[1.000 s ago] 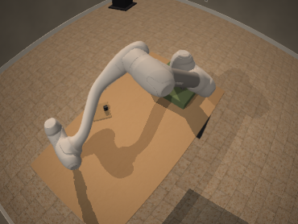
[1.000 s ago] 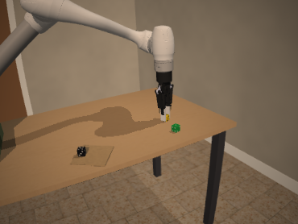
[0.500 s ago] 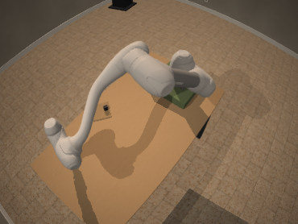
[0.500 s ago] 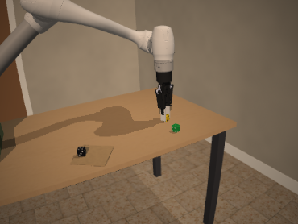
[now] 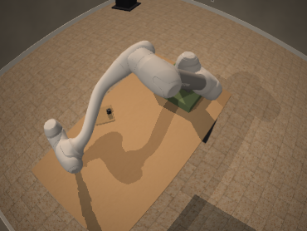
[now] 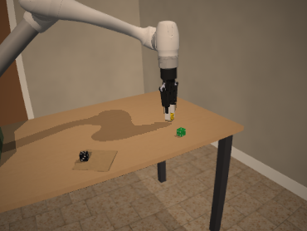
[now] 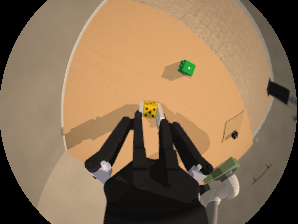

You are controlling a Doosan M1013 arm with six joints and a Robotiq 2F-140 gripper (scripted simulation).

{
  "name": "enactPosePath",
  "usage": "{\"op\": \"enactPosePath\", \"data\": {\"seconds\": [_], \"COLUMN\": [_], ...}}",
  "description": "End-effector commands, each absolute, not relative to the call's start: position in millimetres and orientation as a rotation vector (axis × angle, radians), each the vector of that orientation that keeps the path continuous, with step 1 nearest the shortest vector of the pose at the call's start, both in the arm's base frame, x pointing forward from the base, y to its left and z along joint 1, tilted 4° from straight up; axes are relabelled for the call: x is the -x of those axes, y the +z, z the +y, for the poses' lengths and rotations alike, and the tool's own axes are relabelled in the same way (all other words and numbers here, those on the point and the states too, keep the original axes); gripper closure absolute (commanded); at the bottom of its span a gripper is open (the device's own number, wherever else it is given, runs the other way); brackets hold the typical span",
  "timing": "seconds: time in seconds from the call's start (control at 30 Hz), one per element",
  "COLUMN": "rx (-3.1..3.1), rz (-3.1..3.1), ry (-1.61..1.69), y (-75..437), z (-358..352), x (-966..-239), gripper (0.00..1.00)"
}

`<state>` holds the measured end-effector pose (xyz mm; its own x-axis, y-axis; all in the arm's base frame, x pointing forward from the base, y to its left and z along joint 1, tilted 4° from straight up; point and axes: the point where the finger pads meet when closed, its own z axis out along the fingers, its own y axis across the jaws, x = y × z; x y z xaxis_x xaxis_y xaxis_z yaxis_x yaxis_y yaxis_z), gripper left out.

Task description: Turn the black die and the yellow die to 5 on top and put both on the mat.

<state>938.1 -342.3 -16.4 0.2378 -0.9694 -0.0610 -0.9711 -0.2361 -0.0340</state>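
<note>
Exterior view: claw (image 6: 169, 115) (image 7: 149, 107) pinches yellow die (image 6: 172, 116) (image 7: 150, 109); green die (image 6: 181, 132) (image 7: 187, 68) apart, five o'clock; black die (image 5: 109, 111) (image 6: 84, 156) (image 7: 234, 135) at mat's (image 5: 101, 120) (image 6: 101, 162) (image 7: 231, 124) nine-o'clock edge.
</note>
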Motion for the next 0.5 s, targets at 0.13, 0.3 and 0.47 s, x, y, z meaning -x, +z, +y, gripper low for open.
{"op": "enactPosePath", "data": {"seconds": [0.13, 0.3, 0.47], "rx": [2.417, 2.417, 2.417], "rz": [1.898, 1.898, 1.898], "ry": [0.039, 0.039, 0.039], "y": [44.4, 54.1, 54.6], "z": [-343.0, -343.6, -343.7], "x": [-939.2, -939.0, -939.0], "gripper": [0.76, 0.76, 0.76]}}
